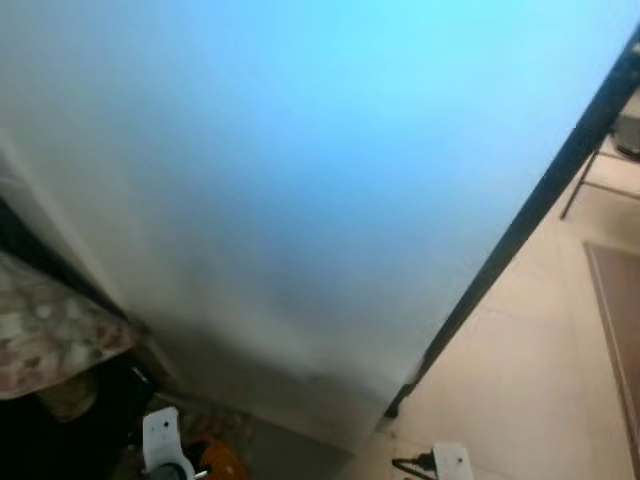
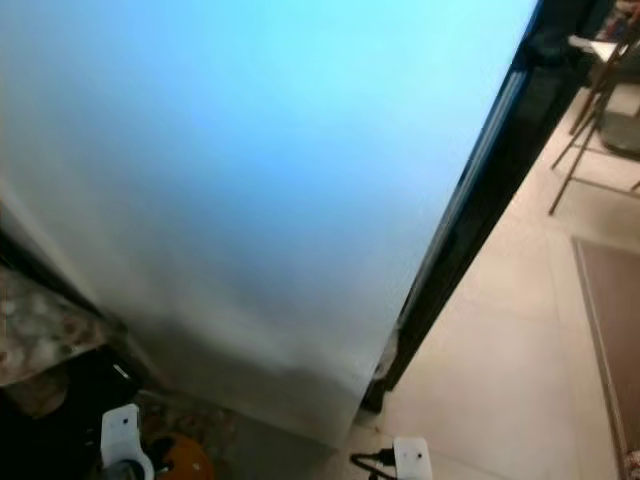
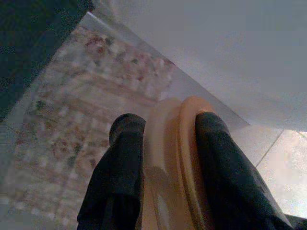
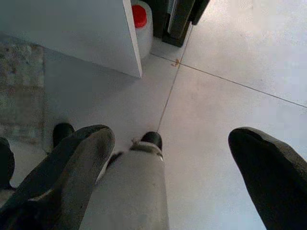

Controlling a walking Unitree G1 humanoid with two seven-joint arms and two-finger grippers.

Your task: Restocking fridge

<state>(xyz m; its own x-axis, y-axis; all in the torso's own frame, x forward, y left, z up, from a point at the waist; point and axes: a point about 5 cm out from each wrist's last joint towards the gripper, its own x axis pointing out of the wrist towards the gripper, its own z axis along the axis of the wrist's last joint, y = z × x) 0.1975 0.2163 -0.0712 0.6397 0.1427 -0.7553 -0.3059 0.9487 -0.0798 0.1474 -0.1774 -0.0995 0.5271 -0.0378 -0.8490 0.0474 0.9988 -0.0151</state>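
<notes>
A large white fridge door [image 1: 300, 180] stands close in front of me, with a dark edge [image 1: 540, 200] along its right side. In the left wrist view my left gripper [image 3: 165, 127] is shut on an orange round-rimmed item [image 3: 168, 163], one black finger on each side. That orange item [image 1: 220, 462] also shows low at the bottom left of the left eye view, beside the white wrist [image 1: 160, 440]. My right gripper [image 4: 170, 139] hangs open over the pale tiled floor [image 4: 240, 57], nothing between its fingers.
A flower-patterned cloth [image 1: 50, 340] lies at my left. A white jug with a red cap [image 4: 141, 24] stands on the floor by a white panel. Thin metal chair legs [image 2: 590, 130] and a brown rug [image 1: 620, 310] are off to the right.
</notes>
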